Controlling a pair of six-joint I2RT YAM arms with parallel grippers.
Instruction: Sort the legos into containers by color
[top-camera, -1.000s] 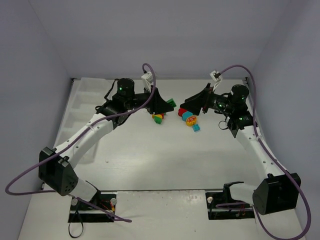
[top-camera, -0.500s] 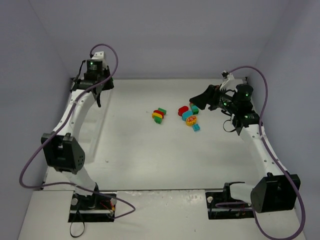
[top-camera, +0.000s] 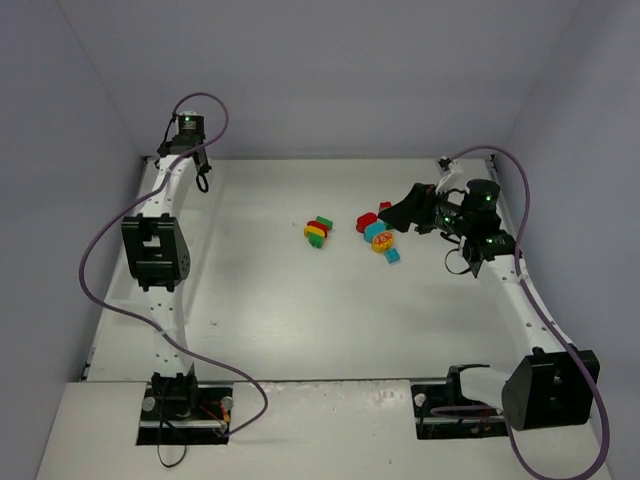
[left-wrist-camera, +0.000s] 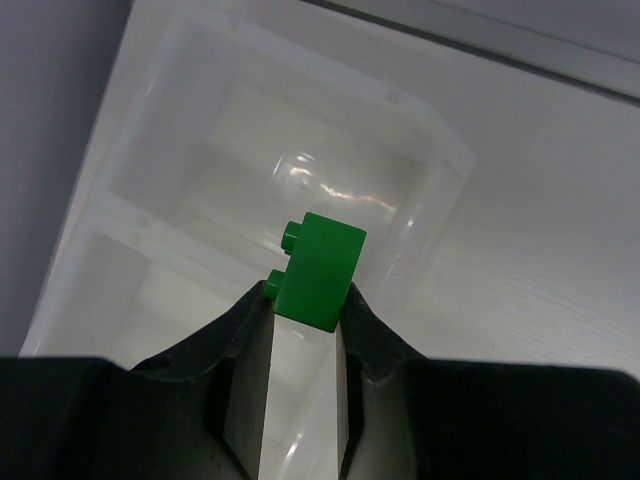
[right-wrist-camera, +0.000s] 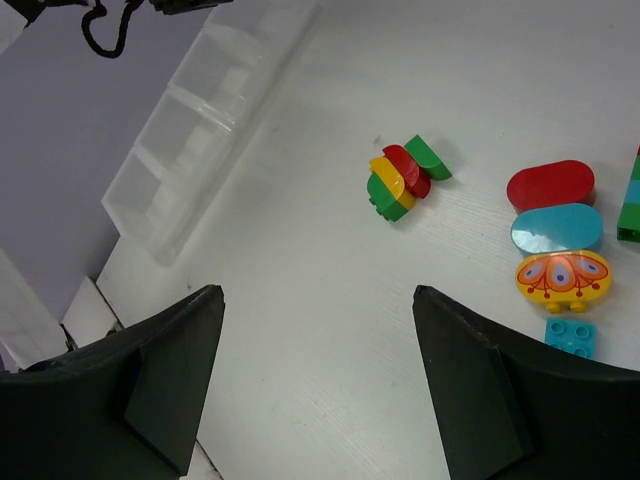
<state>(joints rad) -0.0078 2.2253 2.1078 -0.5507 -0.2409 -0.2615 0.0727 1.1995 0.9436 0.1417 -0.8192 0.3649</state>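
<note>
My left gripper (top-camera: 188, 160) is at the back left and, in the left wrist view (left-wrist-camera: 305, 300), is shut on a green brick (left-wrist-camera: 320, 270), held above a compartment of the translucent white tray (left-wrist-camera: 420, 150). The tray runs along the table's left edge (top-camera: 200, 215) and shows in the right wrist view (right-wrist-camera: 190, 120). My right gripper (top-camera: 400, 212) (right-wrist-camera: 317, 292) is open and empty, above the table beside the loose legos. A green, yellow and red clump (top-camera: 318, 231) (right-wrist-camera: 400, 178) lies mid-table. A red oval (right-wrist-camera: 550, 185), a teal oval (right-wrist-camera: 556, 228), an orange-yellow printed piece (right-wrist-camera: 562, 278) and a small teal brick (right-wrist-camera: 570, 335) lie right of it.
Another green and teal piece (right-wrist-camera: 630, 205) shows at the right edge of the right wrist view. Grey walls close the table at the back and both sides. The left arm's links (top-camera: 155, 250) stand over the tray's near part.
My left arm has swung from the middle of the table to the back left over the tray, carrying the green brick. My right gripper has drawn back a little to the right.
</note>
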